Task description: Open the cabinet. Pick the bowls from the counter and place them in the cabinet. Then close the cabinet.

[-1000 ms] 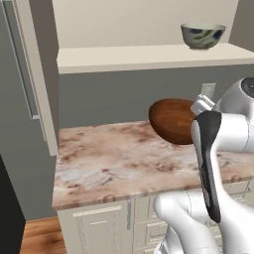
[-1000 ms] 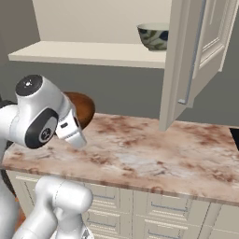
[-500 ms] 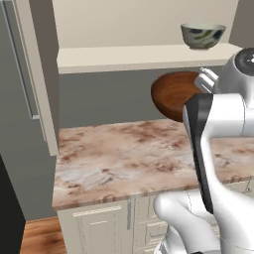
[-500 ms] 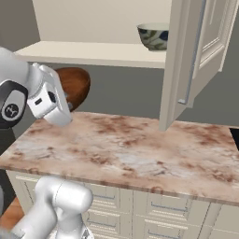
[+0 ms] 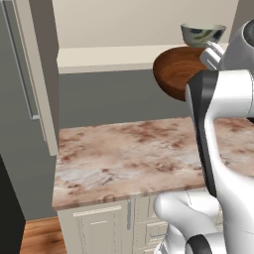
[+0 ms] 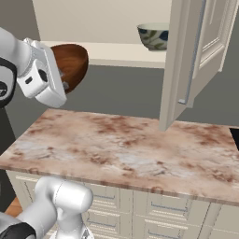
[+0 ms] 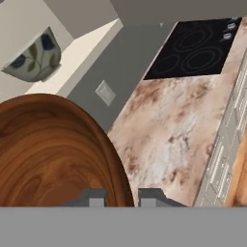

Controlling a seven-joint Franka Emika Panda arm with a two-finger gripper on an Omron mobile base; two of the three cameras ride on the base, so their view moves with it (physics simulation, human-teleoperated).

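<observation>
My hand (image 7: 120,197) is nearly closed, its two fingers pinching the rim of the wooden bowl (image 5: 178,72), one tip inside the rim and one outside. I hold this bowl in the air, well above the desk (image 5: 139,154), at the level of the cabinet shelf (image 5: 114,57) and just in front of its edge. The bowl is tipped on its side: in the left base view its round mouth faces the camera and upward, its base toward the grey wall. Being round, it has no long axis; its rim plane stands close to upright.

A second ago I carried the bowl just above the desk; half a second ago it hung midway; now it is up at the shelf edge, with the arm raised accordingly.

The leaf-marked bowl (image 6: 154,36) sits upright on the shelf, mouth up, beyond and to the right of the wooden one. The cabinet door (image 6: 191,60) on the right stands open, swung out over the desk. A black cooktop (image 7: 193,50) is set into the desk further along.
</observation>
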